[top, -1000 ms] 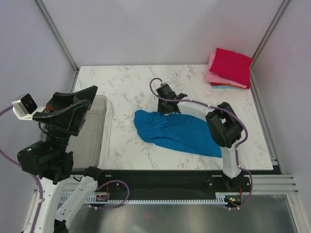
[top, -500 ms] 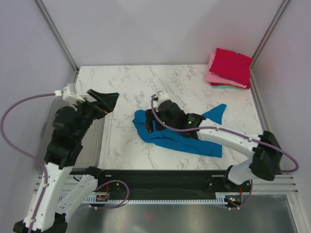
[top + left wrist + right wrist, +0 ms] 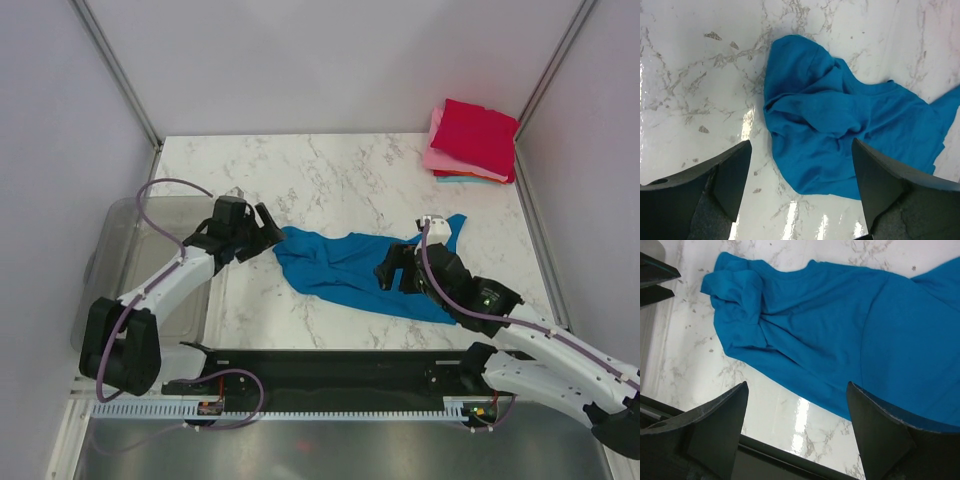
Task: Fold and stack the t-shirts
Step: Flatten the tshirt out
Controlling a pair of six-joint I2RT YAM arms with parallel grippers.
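A bright blue t-shirt (image 3: pixel 340 268) lies crumpled and partly spread in the middle of the marble table (image 3: pixel 330 170). One end is bunched at the left and a corner points toward the back right. My left gripper (image 3: pixel 268 235) hovers just off the bunched left end, open and empty; the left wrist view shows the blue t-shirt (image 3: pixel 840 130) ahead of my left gripper (image 3: pixel 801 150). My right gripper (image 3: pixel 393 272) is over the shirt's right half, open, holding nothing. In the right wrist view the shirt (image 3: pixel 840 335) spreads beyond my right gripper (image 3: pixel 797 387). Folded t-shirts (image 3: pixel 472 140), crimson on pink and teal, are stacked at the back right corner.
A clear grey plastic bin (image 3: pixel 120 250) stands at the table's left edge, beside the left arm. The table's black near edge (image 3: pixel 790 460) runs just below the right fingers. Grey walls and metal frame posts close in the back and sides.
My right gripper opened, let go of the blue shirt and swung to its right half. The left arm dropped from high over the bin to the shirt's left end. The shirt barely moved.
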